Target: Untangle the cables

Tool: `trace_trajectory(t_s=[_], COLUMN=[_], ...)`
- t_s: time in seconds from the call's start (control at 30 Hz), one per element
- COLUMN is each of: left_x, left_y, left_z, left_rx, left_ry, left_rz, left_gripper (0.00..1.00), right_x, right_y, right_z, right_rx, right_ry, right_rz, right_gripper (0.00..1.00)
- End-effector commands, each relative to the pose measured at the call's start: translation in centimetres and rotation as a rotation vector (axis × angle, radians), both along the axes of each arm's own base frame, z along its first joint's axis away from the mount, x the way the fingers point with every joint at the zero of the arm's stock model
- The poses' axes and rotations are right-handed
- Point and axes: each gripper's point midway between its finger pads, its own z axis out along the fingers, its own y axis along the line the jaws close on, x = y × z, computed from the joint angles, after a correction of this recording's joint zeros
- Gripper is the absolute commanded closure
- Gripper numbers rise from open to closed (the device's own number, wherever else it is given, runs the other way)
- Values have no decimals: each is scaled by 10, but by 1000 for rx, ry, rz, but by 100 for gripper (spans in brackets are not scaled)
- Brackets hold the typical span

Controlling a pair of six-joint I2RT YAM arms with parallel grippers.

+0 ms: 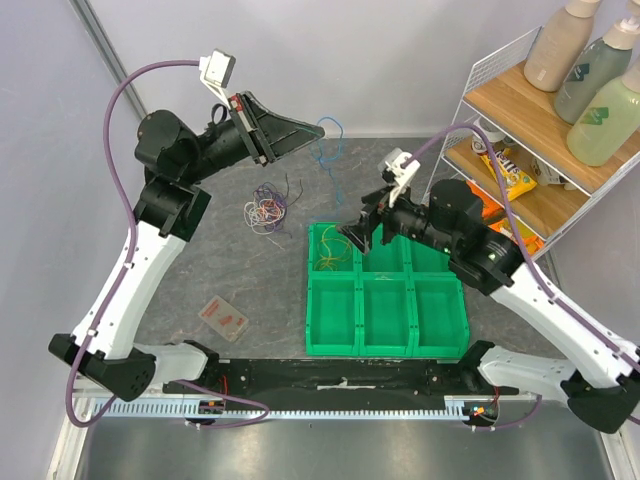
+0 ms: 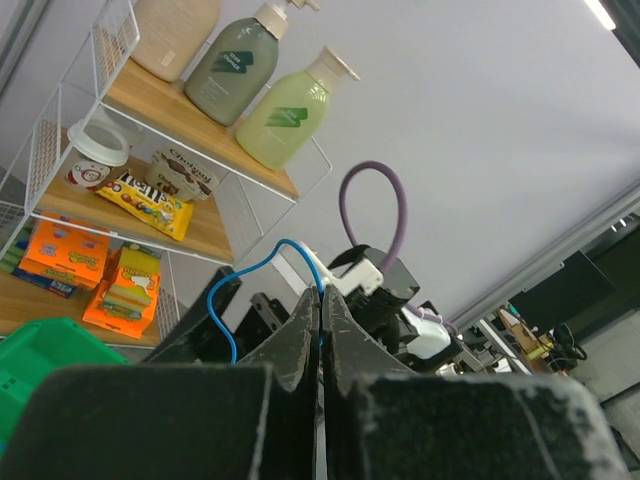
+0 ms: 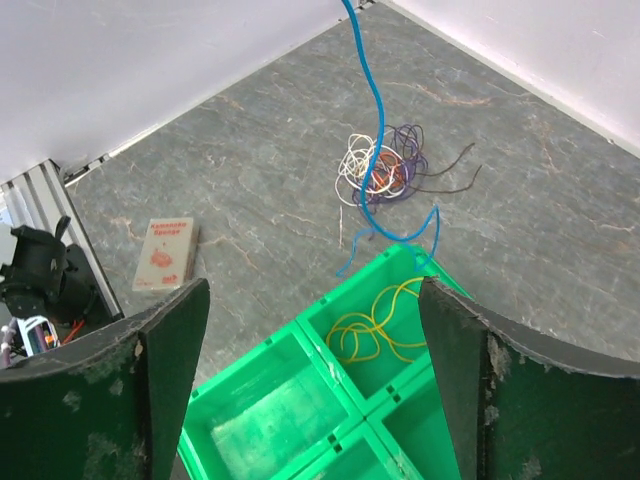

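Note:
A tangled bundle of thin cables (image 1: pixel 265 208), purple, white, orange and dark, lies on the grey table left of the green tray (image 1: pixel 385 345). My left gripper (image 1: pixel 312 128) is raised behind the bundle and shut on a blue cable (image 1: pixel 328 160), which hangs down toward the tray's far corner. In the left wrist view, the blue cable (image 2: pixel 225 290) runs out from between the closed tips of that gripper (image 2: pixel 321 292). My right gripper (image 3: pixel 312 290) hovers open and empty over the tray (image 3: pixel 300 325). Below it, a yellow cable (image 3: pixel 375 325) lies in a corner compartment. The blue cable (image 3: pixel 375 130) hangs to the right of the bundle (image 3: pixel 385 170).
A white wire shelf rack (image 1: pixel 520 150) with bottles and snack packs stands at the right. A flat sponge pack (image 1: pixel 224 316) lies on the table near the left arm. The tray's other compartments hold nothing that I can see.

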Motion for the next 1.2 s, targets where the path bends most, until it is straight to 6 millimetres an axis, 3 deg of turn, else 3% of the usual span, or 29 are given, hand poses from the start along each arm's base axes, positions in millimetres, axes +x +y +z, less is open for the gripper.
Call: trace_trajectory(t_s=[0.0,0.13,0.27,0.3,0.4,0.5,0.63,0.7,0.8,0.97,1.03,1.17], left_x=[-29,-32,-32,-33,-34,-34,-31,-20,6,26,21,20], left_y=[5,5,6,7,7,8,9,13,21,2,-10,-24], left_z=[13,10,9,9,10,7,-5,-23,-67,-173,-205,-237], left_rx=[-15,-8,-4,-5,-2,5,32,80,154,257,256,228], left_ry=[-36,-30,-30,-33,-39,-41,-32,0,75,282,371,444], left_rz=[-70,-81,-75,-73,-71,-66,-38,41,181,117,22,-32], left_gripper=[98,98,98,98,98,98,98,98,98,98,98,98], right_x=[8,20,25,25,24,13,-3,-10,-21,-22,-19,-12], right_y=[20,36,45,45,38,30,22,14,-2,-36,-42,-42], right_z=[62,67,61,58,50,48,60,69,91,125,126,117], right_rx=[139,158,170,174,182,207,249,266,308,409,423,406], right_ry=[-120,-136,-109,-103,-79,-64,-71,-81,-124,-205,-214,-207], right_rz=[46,69,78,75,44,44,68,60,43,-91,-128,-155], right_gripper=[9,14,32,38,73,100,100,100,100,100,100,100])
